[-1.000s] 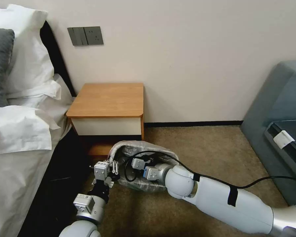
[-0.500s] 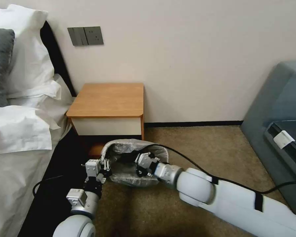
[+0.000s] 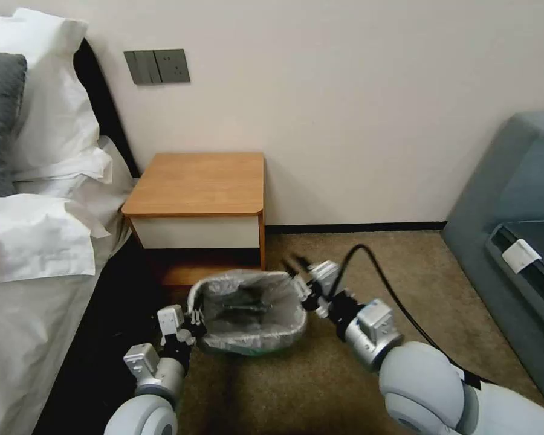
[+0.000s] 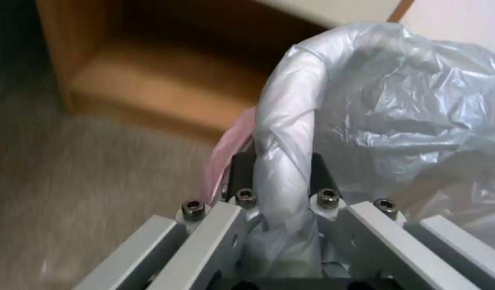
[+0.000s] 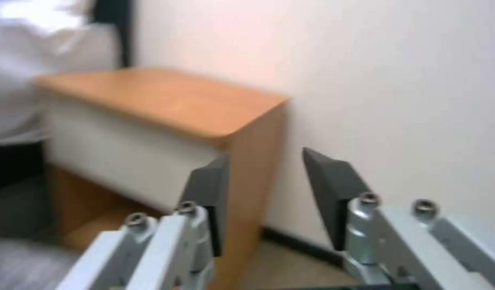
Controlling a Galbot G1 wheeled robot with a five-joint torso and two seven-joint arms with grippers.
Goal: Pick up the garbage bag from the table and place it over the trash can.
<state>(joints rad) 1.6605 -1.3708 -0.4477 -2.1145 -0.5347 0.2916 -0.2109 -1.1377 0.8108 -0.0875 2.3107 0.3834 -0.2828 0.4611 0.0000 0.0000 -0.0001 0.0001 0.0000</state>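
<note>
Left pincer (image 4: pixel 277 177) clamped on the bag-wrapped rim at the trash can (image 3: pixel 248 344)'s left end; the garbage bag (image 3: pixel 248 305) is off the counter (image 3: pixel 196 184) and drawn over the can's mouth, held above the carpet just in front of the counter. Right pincer (image 3: pixel 296 267) apart and empty, lifted just beside the can's right end; the can's long axis runs left-right between the two arms. Can body almost wholly hidden under plastic, with the bag folded over the far rim.
</note>
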